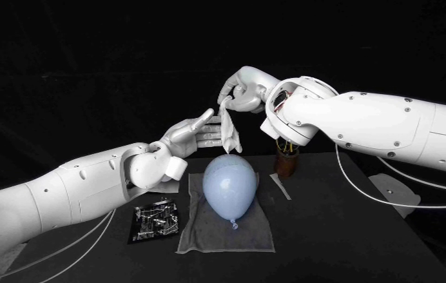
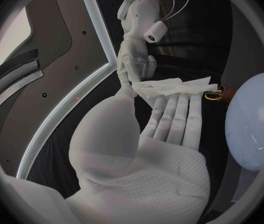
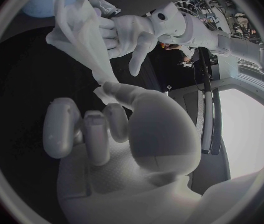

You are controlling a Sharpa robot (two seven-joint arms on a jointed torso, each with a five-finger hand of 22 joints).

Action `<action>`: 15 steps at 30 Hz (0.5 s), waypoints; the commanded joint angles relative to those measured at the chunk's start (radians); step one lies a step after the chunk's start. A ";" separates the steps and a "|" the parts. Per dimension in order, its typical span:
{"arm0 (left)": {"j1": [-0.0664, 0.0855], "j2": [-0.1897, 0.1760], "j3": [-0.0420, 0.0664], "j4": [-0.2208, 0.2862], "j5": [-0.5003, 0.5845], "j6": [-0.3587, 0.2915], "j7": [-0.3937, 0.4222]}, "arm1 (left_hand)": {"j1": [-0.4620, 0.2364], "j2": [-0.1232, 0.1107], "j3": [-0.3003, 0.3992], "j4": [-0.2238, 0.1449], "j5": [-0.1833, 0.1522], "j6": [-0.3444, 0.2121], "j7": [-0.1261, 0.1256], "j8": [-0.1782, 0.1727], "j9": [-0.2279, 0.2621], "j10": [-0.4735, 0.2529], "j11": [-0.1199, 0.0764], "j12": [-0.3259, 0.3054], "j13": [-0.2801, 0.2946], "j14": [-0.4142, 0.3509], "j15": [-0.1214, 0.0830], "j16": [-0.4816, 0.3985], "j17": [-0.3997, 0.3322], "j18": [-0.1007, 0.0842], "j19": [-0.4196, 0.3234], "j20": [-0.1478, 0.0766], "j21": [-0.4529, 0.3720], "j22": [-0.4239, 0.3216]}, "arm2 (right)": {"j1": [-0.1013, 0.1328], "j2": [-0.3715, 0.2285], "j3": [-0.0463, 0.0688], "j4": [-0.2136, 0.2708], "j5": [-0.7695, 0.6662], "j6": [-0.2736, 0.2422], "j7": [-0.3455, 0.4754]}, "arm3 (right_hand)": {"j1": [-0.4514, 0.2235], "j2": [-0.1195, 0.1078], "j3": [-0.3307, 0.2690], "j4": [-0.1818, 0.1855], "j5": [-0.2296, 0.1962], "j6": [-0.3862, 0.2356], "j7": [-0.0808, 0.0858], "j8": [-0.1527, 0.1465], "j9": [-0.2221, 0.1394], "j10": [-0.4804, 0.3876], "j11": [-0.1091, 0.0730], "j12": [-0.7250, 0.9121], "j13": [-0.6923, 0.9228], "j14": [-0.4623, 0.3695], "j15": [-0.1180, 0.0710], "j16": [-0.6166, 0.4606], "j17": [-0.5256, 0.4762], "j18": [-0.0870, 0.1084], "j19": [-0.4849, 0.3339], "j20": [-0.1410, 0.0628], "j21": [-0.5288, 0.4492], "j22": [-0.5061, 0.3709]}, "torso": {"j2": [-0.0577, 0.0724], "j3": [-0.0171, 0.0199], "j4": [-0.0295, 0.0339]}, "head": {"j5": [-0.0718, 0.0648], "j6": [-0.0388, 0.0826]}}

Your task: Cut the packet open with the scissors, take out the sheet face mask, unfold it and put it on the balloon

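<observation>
the black table (image 1: 372, 244) carries a dark grey cloth (image 1: 200, 238) spread flat near its middle. the light blue balloon (image 1: 229, 183) lies on the cloth with its knot toward the robot and its round end toward the far side.

the right hand (image 1: 243, 93) hangs in the air above and beyond the balloon's far end. it pinches the top of the white mask (image 1: 229, 131) between the thumb and a finger, and in the right wrist view its other fingers are curled in toward the palm. the mask is off the table. it hangs down from that pinch as a narrow, crumpled, mostly folded strip, and its lower end sits just above the balloon without touching it.

the left hand (image 1: 191, 136) is raised just left of the mask at about the same height. its fingers are stretched out straight and close together, and the thumb stands up apart from them. the fingertips lie against the hanging mask, which drapes over them in the wrist views. i cannot tell whether they actually grip it.

the dark, shiny packet (image 1: 155, 220) lies flat on the table just left of the cloth, below the left forearm. a brown holder (image 1: 286, 164) stands just right of the cloth's far corner, under the right wrist, with the scissors (image 2: 213, 95) in it, handles up. a thin pale strip (image 1: 280, 186) lies on the table beside the holder, at the cloth's right edge.
</observation>
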 commanded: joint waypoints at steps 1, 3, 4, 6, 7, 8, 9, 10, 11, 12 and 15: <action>0.001 0.000 0.001 0.005 0.018 0.000 -0.006 | 0.000 0.013 -0.016 0.000 -0.003 0.008 0.128 0.010 -0.003 0.014 -0.002 0.009 0.001 0.009 -0.001 0.002 0.001 0.005 -0.011 0.001 -0.008 -0.003 | 0.001 0.003 0.001 -0.006 -0.034 -0.004 0.017 | 0.004 -0.003 -0.003 -0.002 0.004 0.006 0.001 0.002 0.001 0.003 -0.001 0.000 0.020 0.106 -0.008 0.003 0.263 0.002 0.031 -0.002 -0.002 0.169 | 0.001 -0.0006 -0.0010 | 0.000 -0.002; 0.001 0.001 0.001 0.006 0.018 0.006 -0.006 | 0.002 0.018 -0.026 0.000 -0.003 0.014 0.125 0.018 -0.004 0.022 -0.004 0.015 0.002 0.010 -0.002 -0.001 0.001 0.002 -0.029 0.001 -0.014 -0.004 | 0.001 0.008 0.001 -0.012 -0.035 0.008 0.013 | 0.004 -0.003 -0.004 -0.002 0.004 0.005 0.001 0.001 0.001 0.002 -0.001 -0.001 0.020 0.106 -0.008 0.003 0.263 0.003 0.031 -0.002 -0.004 0.168 | 0.000 -0.0005 -0.0010 | 0.000 -0.002; 0.001 0.001 0.001 0.007 0.018 0.012 -0.005 | 0.003 0.019 -0.029 0.000 -0.003 0.017 0.124 0.021 -0.004 0.025 -0.005 0.016 0.001 0.010 -0.002 -0.002 0.001 0.001 -0.034 0.001 -0.015 -0.004 | 0.001 0.012 0.001 -0.017 -0.036 0.016 0.011 | 0.003 -0.004 -0.004 -0.002 0.004 0.005 0.001 0.001 0.001 0.002 -0.001 -0.001 0.020 0.106 -0.008 0.003 0.263 0.003 0.031 -0.002 -0.005 0.168 | 0.000 -0.0005 -0.0010 | -0.001 -0.002; 0.001 0.001 0.001 0.009 0.018 0.021 -0.005 | 0.005 0.023 -0.034 -0.001 -0.003 0.025 0.121 0.027 -0.004 0.032 -0.008 0.020 0.002 0.009 -0.003 -0.004 0.001 -0.001 -0.042 0.001 -0.016 -0.004 | 0.001 0.017 0.001 -0.023 -0.035 0.025 0.009 | 0.000 -0.006 -0.008 0.000 0.005 0.002 0.002 -0.002 0.001 0.001 0.000 -0.003 0.019 0.106 -0.007 0.003 0.263 0.004 0.029 -0.002 -0.013 0.166 | 0.000 -0.0004 -0.0011 | -0.001 -0.003; 0.001 0.001 0.001 0.010 0.018 0.028 -0.004 | 0.007 0.028 -0.039 -0.001 -0.003 0.035 0.117 0.034 -0.005 0.043 -0.011 0.025 0.002 0.011 -0.005 -0.005 0.001 -0.002 -0.049 0.001 -0.016 -0.005 | 0.001 0.021 0.001 -0.028 -0.034 0.031 0.008 | -0.002 -0.009 -0.011 0.001 0.008 -0.001 0.004 -0.004 0.001 0.000 0.001 -0.005 0.018 0.106 -0.006 0.003 0.263 0.005 0.027 -0.001 -0.017 0.164 | 0.000 0.0000 -0.0010 | -0.001 -0.003; 0.001 0.002 0.001 0.013 0.018 0.036 -0.004 | 0.009 0.031 -0.043 -0.001 -0.003 0.041 0.115 0.037 -0.005 0.050 -0.013 0.027 0.002 0.012 -0.006 -0.006 0.001 -0.003 -0.052 0.001 -0.016 -0.004 | 0.001 0.025 0.001 -0.034 -0.034 0.039 0.007 | -0.003 -0.012 -0.015 0.001 0.011 -0.002 0.004 -0.005 0.001 -0.001 0.001 -0.007 0.016 0.106 -0.006 0.003 0.263 0.006 0.026 -0.001 -0.022 0.163 | 0.000 -0.0004 -0.0006 | -0.001 -0.003; 0.001 0.002 0.001 0.015 0.018 0.042 -0.003 | 0.011 0.033 -0.047 -0.001 -0.003 0.046 0.113 0.039 -0.007 0.054 -0.015 0.027 0.001 0.013 -0.007 -0.007 0.001 -0.004 -0.054 0.001 -0.016 -0.004 | 0.001 0.029 0.001 -0.038 -0.032 0.047 0.006 | -0.003 -0.013 -0.017 0.000 0.013 -0.003 0.004 -0.005 0.001 -0.001 0.002 -0.007 0.017 0.106 -0.006 0.003 0.263 0.006 0.026 -0.001 -0.022 0.163 | 0.000 -0.0001 -0.0003 | -0.002 -0.004; 0.001 0.003 0.001 0.018 0.017 0.049 -0.002 | 0.011 0.033 -0.048 -0.001 -0.003 0.046 0.113 0.039 -0.007 0.055 -0.015 0.027 0.001 0.013 -0.007 -0.007 0.001 -0.004 -0.055 0.001 -0.016 -0.004 | 0.001 0.032 0.001 -0.042 -0.031 0.058 0.006 | -0.005 -0.018 -0.025 0.000 0.016 -0.005 0.006 -0.007 0.002 -0.003 0.003 -0.010 0.015 0.106 -0.005 0.003 0.263 0.007 0.024 0.000 -0.029 0.161 | 0.000 -0.0002 -0.0001 | -0.002 -0.004; 0.001 0.004 0.001 0.020 0.017 0.054 -0.001 | 0.011 0.033 -0.048 -0.001 -0.003 0.046 0.113 0.039 -0.007 0.055 -0.015 0.027 0.001 0.013 -0.007 -0.008 0.000 -0.004 -0.056 0.001 -0.016 -0.004 | 0.001 0.035 0.001 -0.044 -0.030 0.068 0.005 | -0.006 -0.020 -0.031 0.000 0.018 -0.007 0.007 -0.008 0.003 -0.004 0.003 -0.011 0.015 0.106 -0.004 0.003 0.263 0.007 0.023 0.000 -0.033 0.160 | 0.001 -0.0003 0.0002 | -0.001 -0.003; 0.001 0.004 0.001 0.022 0.017 0.059 0.000 | 0.011 0.033 -0.048 -0.001 -0.003 0.046 0.112 0.039 -0.007 0.055 -0.015 0.027 0.001 0.013 -0.007 -0.008 0.000 -0.004 -0.057 0.001 -0.016 -0.005 | 0.001 0.037 0.001 -0.046 -0.029 0.078 0.005 | -0.006 -0.023 -0.039 0.000 0.020 -0.010 0.008 -0.009 0.004 -0.006 0.005 -0.014 0.013 0.106 -0.003 0.003 0.263 0.008 0.022 0.001 -0.038 0.159 | 0.001 -0.0004 0.0002 | -0.001 -0.003; 0.001 0.007 0.001 0.027 0.018 0.074 0.003 | 0.011 0.037 -0.052 -0.001 -0.003 0.047 0.108 0.038 -0.009 0.054 -0.016 0.024 0.000 0.012 -0.007 -0.010 0.000 -0.005 -0.063 0.001 -0.016 -0.005 | 0.001 0.044 0.001 -0.049 -0.028 0.115 0.003 | -0.008 -0.027 -0.071 0.003 0.022 -0.026 0.013 -0.020 0.005 -0.016 0.010 -0.028 0.004 0.106 0.001 0.003 0.263 0.012 0.015 0.004 -0.061 0.152 | 0.001 -0.0011 -0.0015 | 0.001 -0.004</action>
